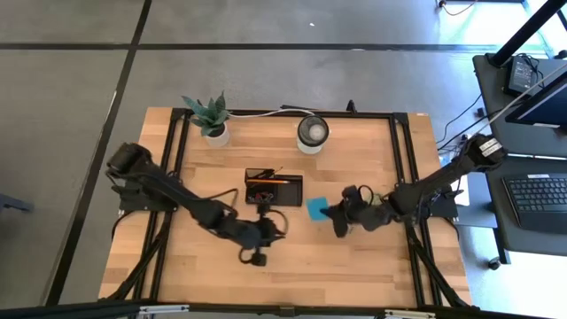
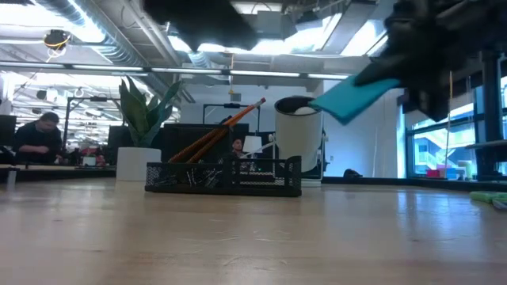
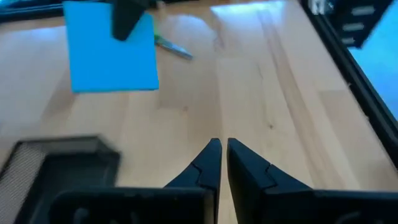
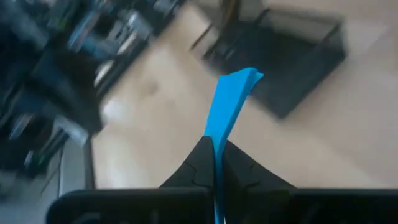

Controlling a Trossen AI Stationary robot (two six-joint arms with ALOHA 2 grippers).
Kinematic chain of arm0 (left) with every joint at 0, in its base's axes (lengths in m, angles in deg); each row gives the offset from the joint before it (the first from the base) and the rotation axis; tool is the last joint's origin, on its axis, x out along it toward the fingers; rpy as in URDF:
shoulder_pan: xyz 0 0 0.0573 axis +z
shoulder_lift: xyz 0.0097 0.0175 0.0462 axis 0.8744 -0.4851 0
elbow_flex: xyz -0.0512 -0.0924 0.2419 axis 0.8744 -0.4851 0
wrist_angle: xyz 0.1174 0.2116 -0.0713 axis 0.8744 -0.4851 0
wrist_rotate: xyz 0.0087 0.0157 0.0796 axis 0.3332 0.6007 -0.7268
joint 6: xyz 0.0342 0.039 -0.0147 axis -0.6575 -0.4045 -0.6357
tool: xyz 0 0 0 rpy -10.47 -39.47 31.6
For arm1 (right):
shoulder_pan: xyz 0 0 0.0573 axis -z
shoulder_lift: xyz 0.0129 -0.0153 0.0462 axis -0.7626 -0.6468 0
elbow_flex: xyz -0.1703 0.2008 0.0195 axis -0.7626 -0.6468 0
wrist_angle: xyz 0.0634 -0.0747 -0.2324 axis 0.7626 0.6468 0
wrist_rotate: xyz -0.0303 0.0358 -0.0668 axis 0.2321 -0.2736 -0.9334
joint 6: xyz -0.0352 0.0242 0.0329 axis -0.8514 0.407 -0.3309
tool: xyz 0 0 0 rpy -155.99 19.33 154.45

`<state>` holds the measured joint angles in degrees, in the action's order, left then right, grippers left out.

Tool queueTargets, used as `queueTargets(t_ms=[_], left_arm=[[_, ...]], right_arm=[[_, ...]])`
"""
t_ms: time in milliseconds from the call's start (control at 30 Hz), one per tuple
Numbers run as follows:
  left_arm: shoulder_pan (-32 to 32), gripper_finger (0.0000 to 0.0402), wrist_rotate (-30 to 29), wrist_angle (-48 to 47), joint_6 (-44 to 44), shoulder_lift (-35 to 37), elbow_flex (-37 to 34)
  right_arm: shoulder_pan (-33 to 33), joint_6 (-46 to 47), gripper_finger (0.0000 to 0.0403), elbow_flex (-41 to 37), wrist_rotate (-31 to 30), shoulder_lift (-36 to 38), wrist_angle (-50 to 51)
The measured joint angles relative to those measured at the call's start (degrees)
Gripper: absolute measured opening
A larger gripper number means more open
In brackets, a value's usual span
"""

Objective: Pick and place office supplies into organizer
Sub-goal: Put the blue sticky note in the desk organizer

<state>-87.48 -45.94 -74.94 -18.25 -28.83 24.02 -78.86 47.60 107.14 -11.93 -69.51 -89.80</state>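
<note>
Right gripper (image 4: 216, 152) pinches the blue pad (image 4: 229, 106) edge-on, lifted clear of the table just right of the organizer (image 1: 274, 188), likely so it drops in flat; left gripper (image 3: 219, 163), nearly closed and empty, moves below the organizer.

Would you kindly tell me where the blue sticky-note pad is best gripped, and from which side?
Probably at one edge, jaws pinching its two flat faces, coming from the side away from the organizer. The blue sticky-note pad is thin and flat; the right gripper holds it so, leaving the far edge free to enter first.
</note>
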Motion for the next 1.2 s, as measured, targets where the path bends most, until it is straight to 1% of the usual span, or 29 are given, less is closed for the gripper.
queueTargets(t_ms=[100, 167, 267, 400, 567, 633, 700, 767, 867, 1033, 1200], left_arm=[[-1.76, 0.0019, -4.74, 2.64, 2.93, 4.28, -5.27], [-2.87, 0.0020, -7.07, 2.67, 4.32, 6.31, -7.96], [-4.28, 0.0019, -8.29, 2.80, 5.40, 8.39, -10.29], [-5.67, 0.0016, -8.38, 2.89, 5.39, 9.08, -11.84], [-6.95, 0.0011, -8.48, 2.34, 4.09, 9.09, -12.11], [-7.29, 0.0010, -8.48, 2.21, 3.55, 9.08, -12.11], [-7.97, 0.0011, -8.48, 2.21, 3.45, 9.10, -12.11], [-8.45, 0.0011, -8.23, 2.14, 3.45, 9.09, -12.11], [-9.76, 0.0010, -7.46, 1.27, 3.83, 9.09, -12.11], [-12.61, 0.0006, -5.02, 0.74, 3.42, 9.10, -12.11], [-15.41, 0.0006, -4.91, -0.21, 2.50, 9.10, -12.11]], right_arm=[[3.87, 1.23, 0.0007, 0.10, -0.14, -0.01, 0.02], [6.24, 2.63, 0.0007, 0.12, -0.25, -0.30, -0.23], [9.25, 4.31, 0.0006, 0.13, -0.31, -1.25, -1.23], [11.37, 5.14, 0.0006, 1.05, -0.32, -4.84, -5.55], [13.19, 3.57, 0.0006, 8.36, -0.10, -12.44, -5.54], [14.32, 2.06, 0.0006, 12.26, 1.65, -15.49, -3.81], [15.61, 1.85, 0.0006, 16.36, 4.67, -18.61, -0.31], [16.76, 3.63, 0.0006, 20.28, 6.75, -21.65, 4.95], [17.76, 6.16, 0.0006, 24.83, 7.57, -25.56, 11.02], [19.27, 8.80, 0.0006, 28.82, 7.73, -30.76, 11.63], [20.68, 11.08, 0.0006, 31.05, 7.28, -34.37, 11.64]])
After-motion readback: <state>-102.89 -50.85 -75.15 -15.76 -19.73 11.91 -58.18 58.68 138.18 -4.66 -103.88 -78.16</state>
